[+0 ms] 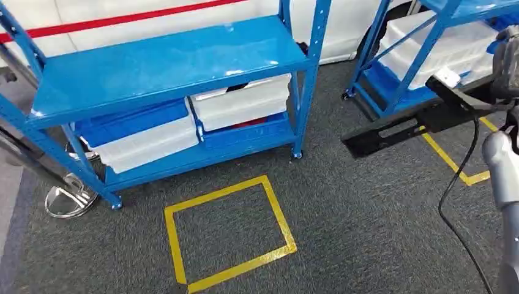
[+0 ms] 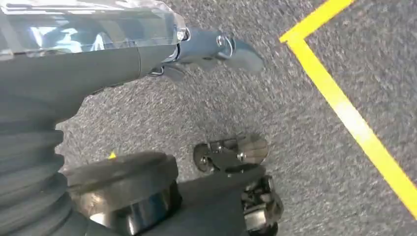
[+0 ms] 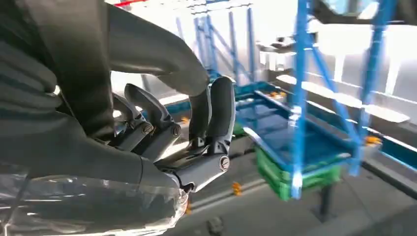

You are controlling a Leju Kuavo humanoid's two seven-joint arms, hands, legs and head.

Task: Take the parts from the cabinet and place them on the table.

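The shelving rack (image 1: pixel 165 67) is bright blue, and its lower shelf carries white bins (image 1: pixel 242 101) stacked with blue bins (image 1: pixel 131 119), one showing a red patch inside. The floor (image 1: pixel 367 208) is dark speckled grey carpet, marked with a square of yellow tape (image 1: pixel 227 233), and the white wall (image 1: pixel 153 12) behind bears a red stripe. The right hand (image 3: pixel 182 132) is dark grey with a paler grey thumb, before a green crate (image 3: pixel 295 174) under blue framing

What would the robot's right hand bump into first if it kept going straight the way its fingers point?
Probably nothing at once. The right hand holds nothing, its dark fingers part curled, aimed at open air. Farther along stands the blue metal shelf rack with green crates beneath; the rack's upright post seems likeliest, though depth is unclear.
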